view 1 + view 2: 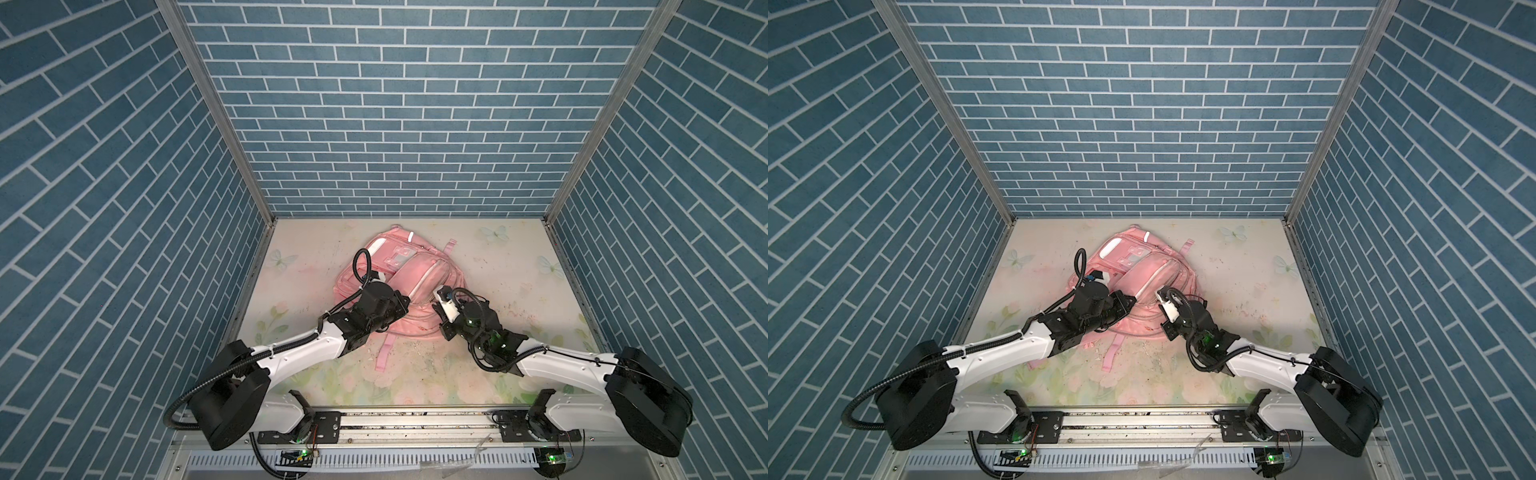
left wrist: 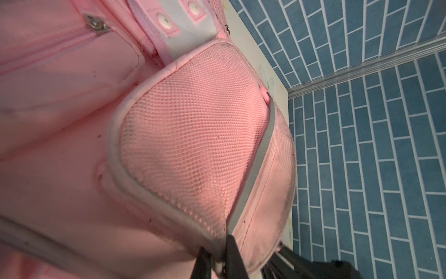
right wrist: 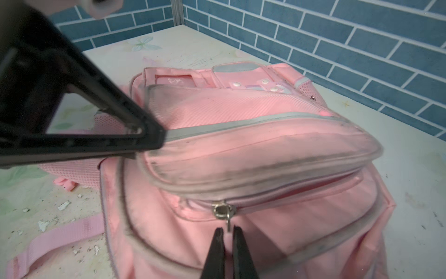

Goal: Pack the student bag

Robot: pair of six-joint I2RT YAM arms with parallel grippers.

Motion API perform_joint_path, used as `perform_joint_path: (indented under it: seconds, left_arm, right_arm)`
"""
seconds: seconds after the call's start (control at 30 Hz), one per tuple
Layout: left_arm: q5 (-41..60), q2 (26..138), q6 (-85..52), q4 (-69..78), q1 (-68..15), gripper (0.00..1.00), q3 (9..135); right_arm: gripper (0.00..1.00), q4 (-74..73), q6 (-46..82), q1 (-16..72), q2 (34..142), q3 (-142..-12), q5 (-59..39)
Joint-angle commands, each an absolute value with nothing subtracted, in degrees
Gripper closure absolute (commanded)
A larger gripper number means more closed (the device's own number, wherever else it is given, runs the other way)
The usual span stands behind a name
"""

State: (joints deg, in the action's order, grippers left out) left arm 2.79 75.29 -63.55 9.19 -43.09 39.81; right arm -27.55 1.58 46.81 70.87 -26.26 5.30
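Right wrist cam: gripping zip pull [image 3: 228, 222] w/ right gripper [image 3: 228, 230] jaws clamped; pinching front-pocket trim [image 2: 149, 190] w/ left gripper [image 2: 218, 259], also clamped. Working on student bag [image 1: 419, 266], flat at mid table [image 1: 498, 266]. Drag zip slow along track, fabric taut.

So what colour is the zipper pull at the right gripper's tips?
Silver metal zipper pull, clearest in the right wrist view.

student bag [image 1: 422, 270]: matt pink woven cloth, grimy | mesh pocket [image 2: 193, 125]: open-weave pink netting | zip pull [image 3: 223, 212]: shiny metal | right gripper [image 3: 226, 232]: matt black plastic | counter [image 1: 519, 270]: smooth floral print, scuffed
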Motion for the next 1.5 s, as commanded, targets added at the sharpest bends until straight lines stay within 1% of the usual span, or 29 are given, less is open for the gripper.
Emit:
perform_joint_path:
  seconds: [0.0,0.13,0.23,0.3,0.37,0.5,0.53,0.6,0.63,0.7,0.73,0.77,0.83,0.9,1.0,1.1,1.23,1.3,1.37,1.47]
  left_arm:
    - [0.8,70.37,-54.55,3.25,-39.28,1.0,38.38]
    - [6.34,69.13,-50.35,0.81,-34.9,1.0,37.92]
    - [9.26,70.49,-46.43,-2.21,-31.82,1.0,40.09]
    - [11.3,71.8,-43.16,-4.88,-28.8,1.0,42.18]
    - [12.42,73.17,-39.23,-7.8,-25.67,1.0,44.85]
    - [14.51,76.67,-33.65,-12.82,-19.94,1.0,51.52]
    - [15.24,77.43,-33.56,-13.5,-18.81,0.91,52.74]
    - [15.65,77.84,-35.15,-14.16,-18.14,0.64,54.09]
    - [16.1,77.3,-36.74,-13.55,-18.25,0.57,53.6]
    - [18.01,74.66,-41.97,-10.75,-18.34,0.49,50.52]
    - [18.2,72.47,-45.0,-9.45,-18.7,0.46,48.31]
    - [17.3,70.36,-47.62,-8.35,-19.26,0.44,46.49]
    - [13.59,65.14,-53.74,-5.64,-22.4,0.35,42.32]
    - [10.36,61.39,-59.58,-2.16,-26.59,0.3,38.8]
    - [6.78,60.02,-66.59,1.89,-32.87,0.29,36.26]
    - [1.81,61.33,-70.91,5.41,-38.78,0.29,36.1]
    - [-0.93,65.47,-71.98,8.23,-42.42,0.31,37.35]
    - [-0.26,67.85,-73.0,10.5,-42.92,0.35,37.36]
    - [-0.91,69.79,-73.39,12.21,-43.57,0.41,37.69]
    - [-2.51,72.32,-72.95,13.44,-44.47,0.54,38.15]
  right_arm:
    - [1.0,-26.57,5.6,39.62,67.22,-25.75,5.12]
    - [1.0,-24.52,3.33,34.6,68.02,-27.55,2.07]
    - [1.0,-20.86,0.4,34.18,69.04,-29.6,0.17]
    - [1.0,-20.26,-0.48,34.27,68.28,-29.43,-4.55]
    - [1.0,-21.31,0.24,35.73,66.74,-28.34,-7.88]
    - [1.0,-25.6,0.71,42.66,66.83,-26.93,-5.02]
    - [1.0,-25.85,1.39,43.79,67.75,-27.38,-4.34]
    - [1.0,-26.31,3.45,45.16,69.62,-28.43,-3.13]
    - [1.0,-27.06,4.0,45.76,70.82,-28.77,-3.08]
    - [1.0,-27.99,4.31,47.33,72.59,-29.4,-2.36]
    - [1.0,-28.21,4.1,48.14,73.31,-29.71,-2.09]
    - [1.0,-28.15,3.98,48.77,73.91,-30.13,-1.75]
    - [1.0,-27.87,3.5,49.79,74.68,-30.65,-1.38]
    - [1.0,-27.78,3.11,50.5,74.83,-30.67,-1.32]
    - [1.0,-27.55,2.73,50.92,74.2,-30.29,-1.06]
    - [1.0,-27.86,2.87,51.02,73.7,-29.49,-0.89]
    - [1.0,-28.12,3.33,51.14,73.31,-28.77,-0.21]
    - [1.0,-28.33,3.4,51.17,73.17,-28.48,0.12]
    - [1.0,-28.48,3.51,51.33,72.96,-28.4,0.18]
    - [1.0,-28.43,3.95,51.28,72.48,-27.74,0.89]
